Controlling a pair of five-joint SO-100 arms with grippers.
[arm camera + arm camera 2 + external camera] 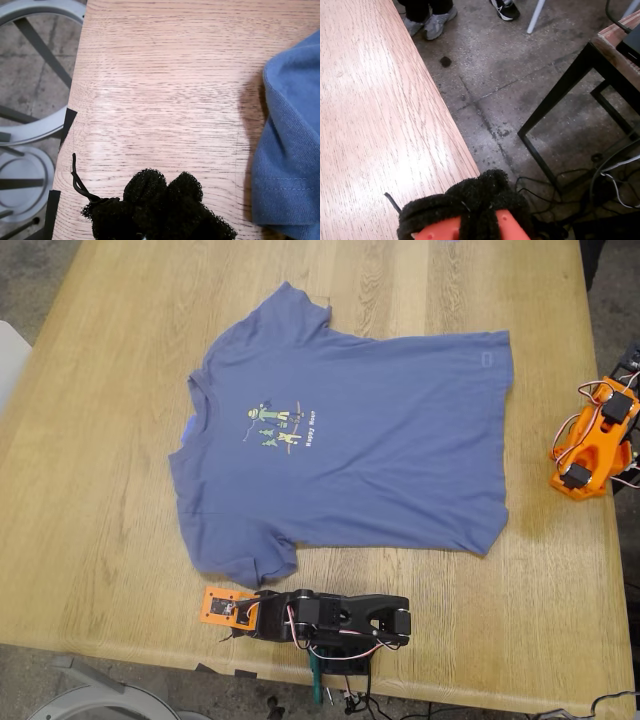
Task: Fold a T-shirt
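Observation:
The slate-blue T-shirt (380, 440) lies flat and spread out on the wooden table (90, 500), collar toward the exterior view's left, with the green-and-yellow print (275, 425) facing up. My first gripper (218, 608), on the black arm at the table's near edge, rests just in front of the near sleeve without touching it. In the first wrist view its black foam pads (165, 192) are pressed together and empty, with the sleeve hem (287, 160) beside them. My second gripper (572, 478), on the orange arm at the exterior view's right, sits apart from the shirt. Its pads (480, 195) are closed and empty.
The table edge runs close to both grippers. A grey chair base (30, 130) stands on the floor beyond the first gripper. A person's shoes (427, 22), a black metal frame (560, 100) and cables (615, 175) are on the floor beside the second arm.

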